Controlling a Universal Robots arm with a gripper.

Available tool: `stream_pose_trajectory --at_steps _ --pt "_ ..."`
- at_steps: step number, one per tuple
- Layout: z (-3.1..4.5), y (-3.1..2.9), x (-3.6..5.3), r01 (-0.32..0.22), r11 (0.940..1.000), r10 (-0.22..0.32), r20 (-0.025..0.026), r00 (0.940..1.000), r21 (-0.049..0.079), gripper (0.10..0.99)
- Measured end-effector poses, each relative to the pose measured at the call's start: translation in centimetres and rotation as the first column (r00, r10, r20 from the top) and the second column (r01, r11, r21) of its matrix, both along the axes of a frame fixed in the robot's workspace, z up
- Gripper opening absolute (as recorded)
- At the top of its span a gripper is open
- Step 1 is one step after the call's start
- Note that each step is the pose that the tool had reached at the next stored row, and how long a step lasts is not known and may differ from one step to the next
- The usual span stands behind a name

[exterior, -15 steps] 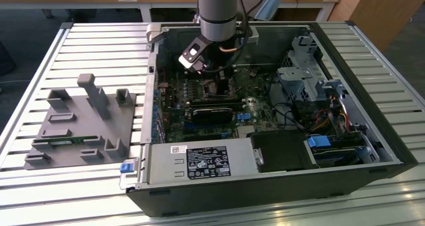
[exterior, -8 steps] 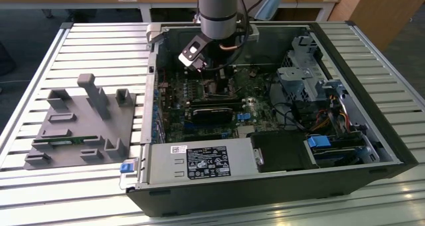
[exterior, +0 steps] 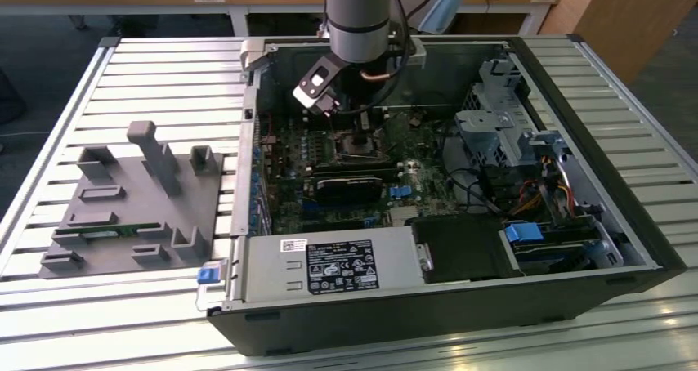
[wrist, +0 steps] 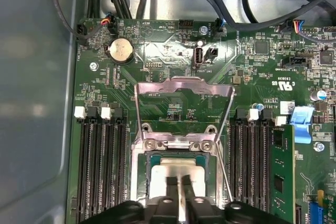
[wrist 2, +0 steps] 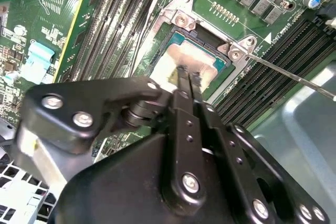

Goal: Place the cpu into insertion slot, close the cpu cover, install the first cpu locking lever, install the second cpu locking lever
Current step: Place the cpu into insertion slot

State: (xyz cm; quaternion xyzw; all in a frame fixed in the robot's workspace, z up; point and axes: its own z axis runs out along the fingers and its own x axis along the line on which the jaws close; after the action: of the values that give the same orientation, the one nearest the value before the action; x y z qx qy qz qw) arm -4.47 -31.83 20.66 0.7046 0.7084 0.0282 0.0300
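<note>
The cpu (wrist: 181, 167), a flat silver-grey square, lies level in the insertion slot (wrist: 137, 174) on the green board. In the second wrist view the cpu (wrist 2: 176, 56) sits inside the slot's silver rim (wrist 2: 178, 17). The cpu cover (wrist: 184, 83), a thin silver frame, stands swung up and open beyond the slot. A thin locking lever (wrist 2: 294, 77) juts out free from the slot's corner. My gripper (wrist 2: 188, 75) hangs just above the chip's top, fingers slightly apart with nothing between them. In the exterior view the gripper (exterior: 355, 132) reaches down into the open case over the slot (exterior: 358, 146).
Black memory slots (wrist: 100, 171) flank the socket, and one stick (wrist: 281, 171) is fitted. A black block (exterior: 349, 183) lies near the socket, with a power supply (exterior: 327, 265), a drive cage (exterior: 496, 122) and cables (exterior: 485, 187) around. A grey fixture (exterior: 131, 199) stands outside the case.
</note>
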Motion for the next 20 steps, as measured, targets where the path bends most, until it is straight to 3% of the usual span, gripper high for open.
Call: stream_pose_trajectory --at_steps 3,20 --pt "0.07 0.0 0.0 0.0 1.0 0.0 0.0001 1.0 0.0 0.106" --pt "0.56 0.0 0.0 0.0 1.0 0.0 0.0 1.0 0.0 0.106"
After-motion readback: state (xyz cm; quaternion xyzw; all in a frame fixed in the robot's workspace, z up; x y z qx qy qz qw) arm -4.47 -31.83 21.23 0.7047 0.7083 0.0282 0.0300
